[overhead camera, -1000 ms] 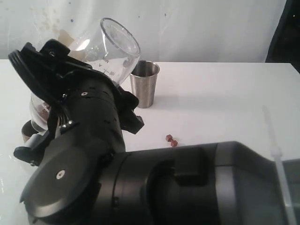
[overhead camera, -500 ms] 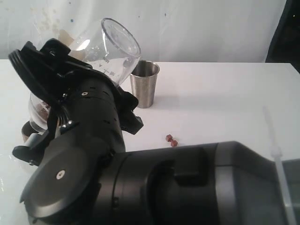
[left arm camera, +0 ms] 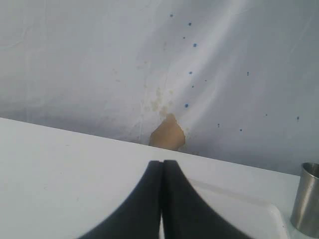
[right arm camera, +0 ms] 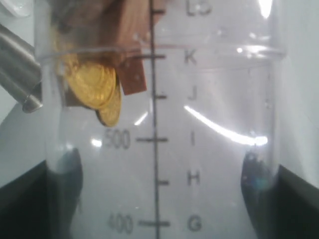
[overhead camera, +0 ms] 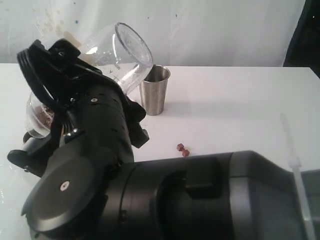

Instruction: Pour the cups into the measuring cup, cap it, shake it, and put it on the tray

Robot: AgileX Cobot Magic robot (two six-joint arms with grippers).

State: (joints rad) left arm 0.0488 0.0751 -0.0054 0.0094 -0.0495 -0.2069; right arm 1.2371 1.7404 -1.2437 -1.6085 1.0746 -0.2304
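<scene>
1. A big black robot arm [overhead camera: 100,165] fills the lower and left part of the exterior view. It hides much of the white table [overhead camera: 235,105] behind it.
2. The tall clear plastic measuring cup with a printed scale [overhead camera: 117,57] is lifted off the table in the upper left of the exterior view. It is tilted strongly, with its base toward the upper centre, just above the steel tumbler. Its mouth points to the left edge.
3. The right gripper [right arm camera: 162,174] is clamped on the measuring cup. In the right wrist view one dark finger [right arm camera: 67,172] presses each side of the clear wall.
4. A shallow white tray with a rounded corner [left arm camera: 239,199] lies in the lower right of the left wrist view, right behind the left gripper.
5. The tapered shiny steel tumbler [overhead camera: 154,90] stands upright on the table at the upper centre of the exterior view. Whether the measuring cup touches it, I cannot tell.
6. The left gripper [left arm camera: 162,167] has its two black fingers pressed together with nothing between them.
7. Gold coins [right arm camera: 94,84] and brown blocks [right arm camera: 132,74] lie inside the measuring cup.
8. Two small red-brown pieces [overhead camera: 182,150] lie on the table near the centre, touching each other.
</scene>
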